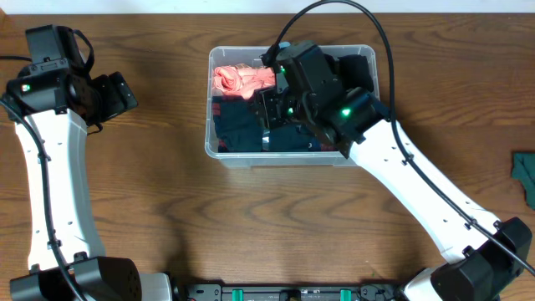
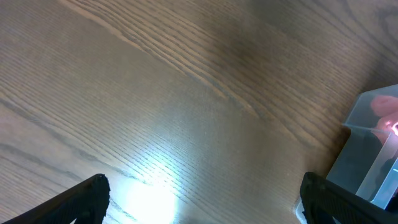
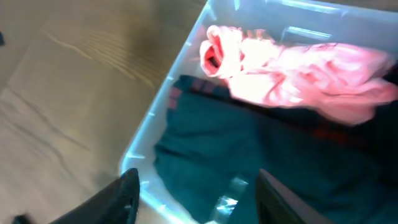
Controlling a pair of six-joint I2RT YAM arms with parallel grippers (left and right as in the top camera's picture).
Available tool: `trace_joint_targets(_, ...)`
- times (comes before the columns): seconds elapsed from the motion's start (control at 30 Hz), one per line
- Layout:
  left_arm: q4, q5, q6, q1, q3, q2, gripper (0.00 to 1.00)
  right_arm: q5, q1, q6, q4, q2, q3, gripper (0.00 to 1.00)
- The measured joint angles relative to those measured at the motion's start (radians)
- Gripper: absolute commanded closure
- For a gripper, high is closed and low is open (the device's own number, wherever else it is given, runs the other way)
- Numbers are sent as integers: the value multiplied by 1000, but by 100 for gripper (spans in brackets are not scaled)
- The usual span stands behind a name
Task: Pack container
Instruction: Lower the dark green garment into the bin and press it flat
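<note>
The clear plastic container point(image 1: 216, 100) stands at the table's middle back. It holds a pink garment point(image 1: 242, 79) at its far left and dark teal and navy clothes point(image 1: 238, 130) below. My right gripper point(image 1: 269, 113) hovers over the container's middle, open and empty. In the right wrist view its fingers point(image 3: 199, 199) straddle the teal cloth point(image 3: 205, 155) near the container's wall point(image 3: 140, 146), with the pink garment point(image 3: 292, 68) beyond. My left gripper point(image 1: 125, 92) is open and empty over bare table, left of the container. The container's corner point(image 2: 373, 149) shows in the left wrist view.
A dark teal cloth point(image 1: 525, 176) lies at the table's right edge. The wooden table point(image 1: 167, 209) extends in front of and to the left of the container.
</note>
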Motion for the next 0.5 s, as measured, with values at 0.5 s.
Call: trace_joint_targets(0.5, 0, 0, 0, 0, 0, 0, 2, 37, -11, -117, -60, 95, 5, 99)
